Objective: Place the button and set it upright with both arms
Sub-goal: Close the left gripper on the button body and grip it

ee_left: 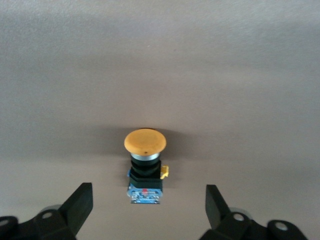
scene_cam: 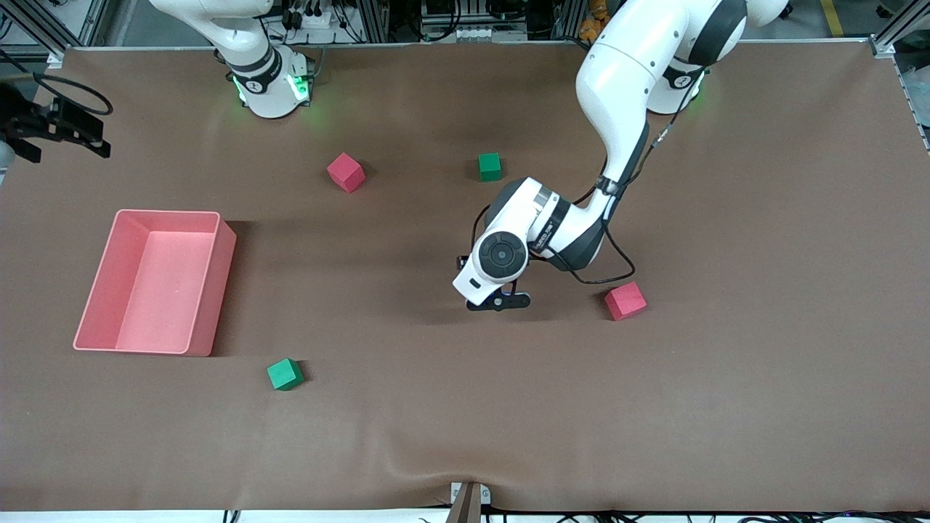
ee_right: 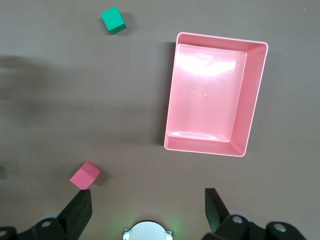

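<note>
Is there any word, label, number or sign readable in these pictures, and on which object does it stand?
No text can be read.
The band on the left arm's wrist carries small lettering, too small to read.
The right arm's base and the left arm's base show small dark marks, not legible.
The button has a blue base with a red dot, no legible print.
The pink bin and the cubes are plain.

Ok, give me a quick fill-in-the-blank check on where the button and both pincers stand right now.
1. The button's round cap is ____ in colour.
2. The left pincer hovers over the button with its fingers ____.
3. The right pincer hangs open above the empty pink ____.
4. The button lies on the brown table, touched by ____ pincer.

Missing words: orange; open; tray; neither
</note>
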You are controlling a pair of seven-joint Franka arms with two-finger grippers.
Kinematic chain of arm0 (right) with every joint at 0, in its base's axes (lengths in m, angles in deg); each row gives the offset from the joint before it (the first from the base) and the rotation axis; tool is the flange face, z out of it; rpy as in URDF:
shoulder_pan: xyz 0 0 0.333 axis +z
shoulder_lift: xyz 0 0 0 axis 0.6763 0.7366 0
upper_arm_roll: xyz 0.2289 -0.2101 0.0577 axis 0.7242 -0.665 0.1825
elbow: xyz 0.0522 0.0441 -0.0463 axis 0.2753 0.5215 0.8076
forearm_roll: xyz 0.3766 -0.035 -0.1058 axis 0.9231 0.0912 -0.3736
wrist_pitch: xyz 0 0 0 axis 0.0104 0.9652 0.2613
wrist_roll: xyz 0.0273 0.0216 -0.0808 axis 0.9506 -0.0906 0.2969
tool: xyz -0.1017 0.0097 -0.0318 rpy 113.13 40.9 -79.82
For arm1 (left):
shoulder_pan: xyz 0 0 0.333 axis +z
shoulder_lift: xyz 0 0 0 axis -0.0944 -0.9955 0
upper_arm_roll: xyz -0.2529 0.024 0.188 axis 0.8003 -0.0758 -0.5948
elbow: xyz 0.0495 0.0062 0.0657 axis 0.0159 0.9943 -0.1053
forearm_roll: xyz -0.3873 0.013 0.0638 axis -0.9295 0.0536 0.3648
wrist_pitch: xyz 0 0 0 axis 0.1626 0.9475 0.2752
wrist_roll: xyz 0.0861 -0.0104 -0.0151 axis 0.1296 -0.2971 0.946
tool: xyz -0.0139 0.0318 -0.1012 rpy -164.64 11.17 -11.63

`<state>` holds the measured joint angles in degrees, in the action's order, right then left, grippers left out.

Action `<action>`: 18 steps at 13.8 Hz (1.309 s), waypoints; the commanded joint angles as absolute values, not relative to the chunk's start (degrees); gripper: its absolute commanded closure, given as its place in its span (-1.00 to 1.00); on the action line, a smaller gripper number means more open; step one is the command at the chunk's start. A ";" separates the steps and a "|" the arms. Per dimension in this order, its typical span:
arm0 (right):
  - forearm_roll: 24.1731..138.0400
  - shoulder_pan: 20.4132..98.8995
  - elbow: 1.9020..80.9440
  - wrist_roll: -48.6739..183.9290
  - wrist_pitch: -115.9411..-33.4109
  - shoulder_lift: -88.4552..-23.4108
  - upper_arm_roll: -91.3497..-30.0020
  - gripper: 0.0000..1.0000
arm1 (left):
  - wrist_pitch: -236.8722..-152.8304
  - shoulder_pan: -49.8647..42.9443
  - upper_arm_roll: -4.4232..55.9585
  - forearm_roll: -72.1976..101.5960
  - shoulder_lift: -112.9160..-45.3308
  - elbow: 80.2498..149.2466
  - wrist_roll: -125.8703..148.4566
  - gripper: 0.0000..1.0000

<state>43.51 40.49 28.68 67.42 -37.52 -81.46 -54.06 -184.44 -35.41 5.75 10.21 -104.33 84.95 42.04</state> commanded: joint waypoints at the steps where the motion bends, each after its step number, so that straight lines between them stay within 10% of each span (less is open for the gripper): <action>1: 44.26 41.33 30.47 66.99 -39.03 -81.68 -56.54 -1.00 | -184.91 -36.33 5.07 12.18 -104.04 86.48 42.99 -0.87; 18: 44.52 40.62 28.27 65.94 -41.67 -81.51 -56.63 -1.00 | -189.57 -37.74 5.07 12.00 -104.83 88.86 45.36 -0.62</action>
<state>43.90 40.97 29.12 66.75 -42.09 -81.04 -56.53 -188.52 -36.82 5.63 11.01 -104.76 88.59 44.22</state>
